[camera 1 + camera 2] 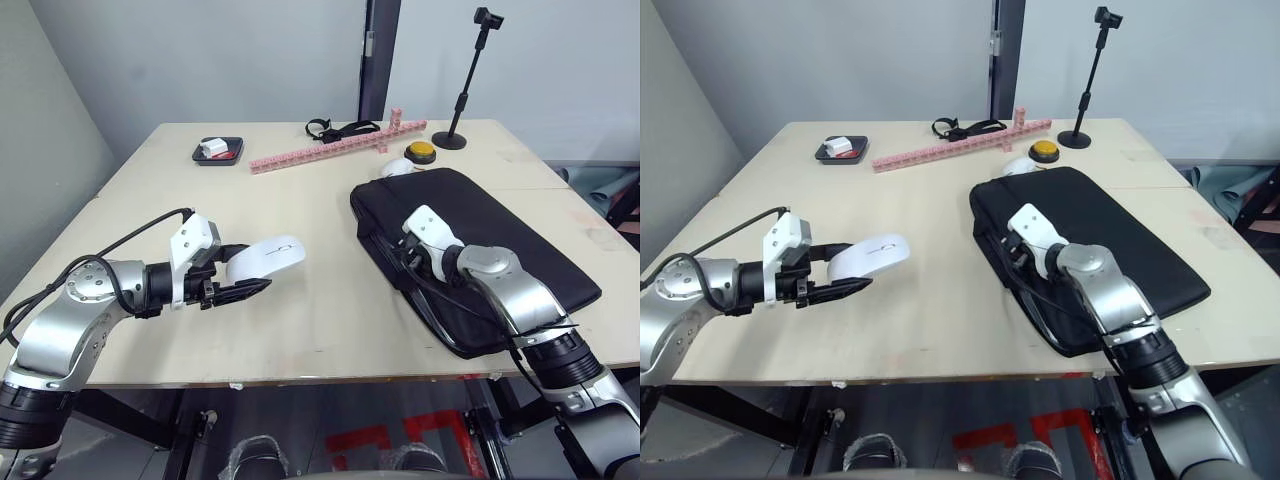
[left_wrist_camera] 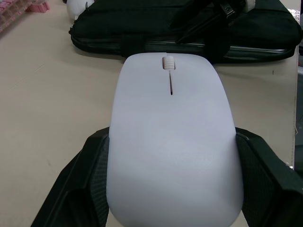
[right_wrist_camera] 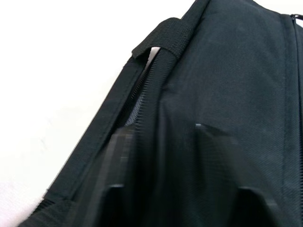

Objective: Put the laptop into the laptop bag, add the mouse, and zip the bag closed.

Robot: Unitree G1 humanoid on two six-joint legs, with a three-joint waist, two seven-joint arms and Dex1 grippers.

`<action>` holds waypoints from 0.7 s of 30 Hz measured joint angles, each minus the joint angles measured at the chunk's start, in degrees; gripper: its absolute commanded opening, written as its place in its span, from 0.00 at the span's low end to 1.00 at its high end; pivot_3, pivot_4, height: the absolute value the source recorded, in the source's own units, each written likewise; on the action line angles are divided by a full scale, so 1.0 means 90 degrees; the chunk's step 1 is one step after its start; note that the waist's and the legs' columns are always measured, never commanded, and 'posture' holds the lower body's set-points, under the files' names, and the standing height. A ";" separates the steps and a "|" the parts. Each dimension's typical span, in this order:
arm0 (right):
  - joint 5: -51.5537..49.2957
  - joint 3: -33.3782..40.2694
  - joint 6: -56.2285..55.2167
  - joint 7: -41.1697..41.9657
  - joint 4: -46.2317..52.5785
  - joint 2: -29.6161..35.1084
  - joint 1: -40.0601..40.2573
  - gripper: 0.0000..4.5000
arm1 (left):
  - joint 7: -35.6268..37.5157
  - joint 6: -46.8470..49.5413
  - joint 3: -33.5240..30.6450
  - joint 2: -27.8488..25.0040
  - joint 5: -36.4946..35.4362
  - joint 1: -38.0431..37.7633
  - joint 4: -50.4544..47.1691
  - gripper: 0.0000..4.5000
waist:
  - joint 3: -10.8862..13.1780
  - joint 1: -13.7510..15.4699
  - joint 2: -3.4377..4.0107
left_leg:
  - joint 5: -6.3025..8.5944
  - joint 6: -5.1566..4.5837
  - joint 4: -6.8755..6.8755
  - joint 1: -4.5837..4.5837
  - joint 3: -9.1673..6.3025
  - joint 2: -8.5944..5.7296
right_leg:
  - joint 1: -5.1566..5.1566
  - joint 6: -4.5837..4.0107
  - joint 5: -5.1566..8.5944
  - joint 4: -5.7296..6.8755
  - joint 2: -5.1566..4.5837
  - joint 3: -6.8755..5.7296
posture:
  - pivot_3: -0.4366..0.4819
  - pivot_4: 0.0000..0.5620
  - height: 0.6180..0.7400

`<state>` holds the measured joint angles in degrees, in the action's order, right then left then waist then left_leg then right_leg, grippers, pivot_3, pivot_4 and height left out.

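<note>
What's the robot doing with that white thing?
The left gripper holds the flat glossy white mouse between its black fingers, above the table and short of the big black fabric laptop bag. The right gripper is at the bag's open zipper edge, where a grey slab shows inside.

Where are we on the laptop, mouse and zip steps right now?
Laptop looks done: a silver edge shows inside the laptop bag, seen through its open side in the left wrist view. In hand: the left end effector holds the mouse above the table, apart from the bag. The right end effector rests at the bag's open zipper edge. Left: slip the mouse in and zip the bag closed.
</note>
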<state>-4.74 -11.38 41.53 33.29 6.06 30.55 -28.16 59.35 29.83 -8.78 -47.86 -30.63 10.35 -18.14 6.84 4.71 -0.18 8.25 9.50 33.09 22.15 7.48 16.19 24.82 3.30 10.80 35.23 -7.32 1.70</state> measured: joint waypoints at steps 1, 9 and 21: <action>-0.0055 0.0038 0.0054 0.0002 0.0015 -0.0016 -0.0001 0.08 | -0.0001 0.0000 0.0006 0.0001 0.0000 0.0000 0.0000 0.62 | 0.0000 0.0001 0.0000 | 0.0000 0.0000 0.0000 -0.0002 0.0000 0.0000 | -0.0001 0.0000 0.0000 0.0001 0.0000 0.0001 | 0.48 0.27 1.00; -0.0578 0.0592 0.0713 0.0008 0.0024 -0.0277 -0.0053 0.00 | -0.0031 0.0000 0.0010 0.0002 -0.0002 0.0003 0.0000 0.62 | -0.0001 0.0002 0.0001 | 0.0000 0.0001 -0.0008 -0.0005 0.0004 0.0000 | 0.0000 0.0000 0.0000 0.0000 0.0000 0.0002 | 0.48 0.27 1.00; -0.2942 0.3775 0.4384 -0.0310 -0.0321 -0.1227 -0.1316 0.00 | -0.0122 -0.0067 0.0098 0.0127 -0.0003 -0.0065 -0.0002 0.62 | 0.0000 -0.0063 0.0003 | -0.0016 0.0031 -0.0031 -0.0005 0.0009 0.0000 | 0.0012 0.0000 0.0000 -0.0004 0.0003 0.0000 | 0.48 0.27 1.00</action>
<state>-31.22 22.59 80.99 30.50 3.17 19.51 -40.00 58.25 29.22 -7.90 -46.72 -30.66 9.77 -18.16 6.84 4.14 -0.15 8.10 9.77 32.81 22.10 7.56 16.19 24.92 3.30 10.80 35.19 -7.29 1.71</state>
